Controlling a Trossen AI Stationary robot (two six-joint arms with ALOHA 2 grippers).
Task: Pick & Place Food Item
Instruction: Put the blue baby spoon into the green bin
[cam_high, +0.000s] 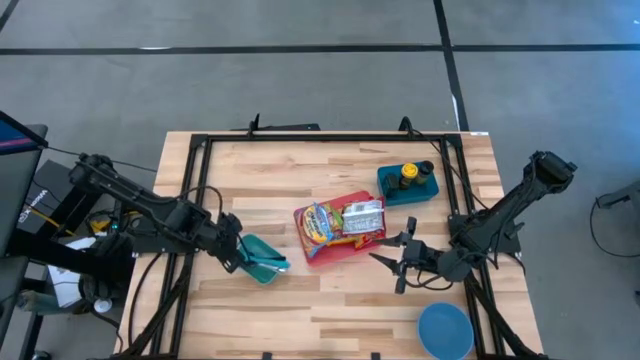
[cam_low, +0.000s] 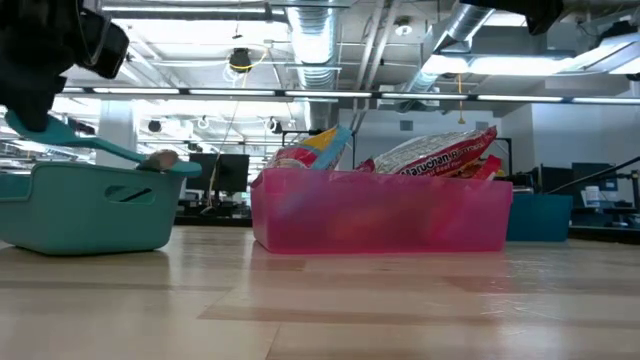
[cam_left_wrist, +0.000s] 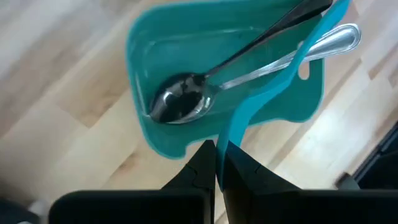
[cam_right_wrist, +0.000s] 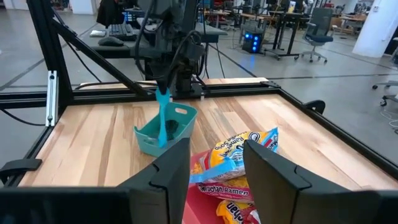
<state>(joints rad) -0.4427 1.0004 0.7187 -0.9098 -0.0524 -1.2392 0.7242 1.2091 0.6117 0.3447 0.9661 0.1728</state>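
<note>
Two claws are on my screens. My left claw (cam_left_wrist: 216, 163) is pressed together on a thin teal utensil (cam_left_wrist: 273, 87), pinching its handle above the small teal bin (cam_high: 262, 259); the utensil slants down into that bin, where two metal spoons lie with their bowls on the floor of the bin. My right claw (cam_high: 393, 254) is partly open with nothing between its fingers, hovering just beside the right edge of the pink tray (cam_high: 322, 255) near the middle of the tabletop (cam_high: 330, 310). One pink tray holds the food items: I count two noodle packets (cam_high: 345, 220) for certain, a colourful one and a red-and-white one, lying side by side. Farther back sits one dark teal tray (cam_high: 423, 190) with two small bottles (cam_high: 416, 174) standing in it. One blue plate (cam_high: 445, 331) rests at the near right corner.
</note>
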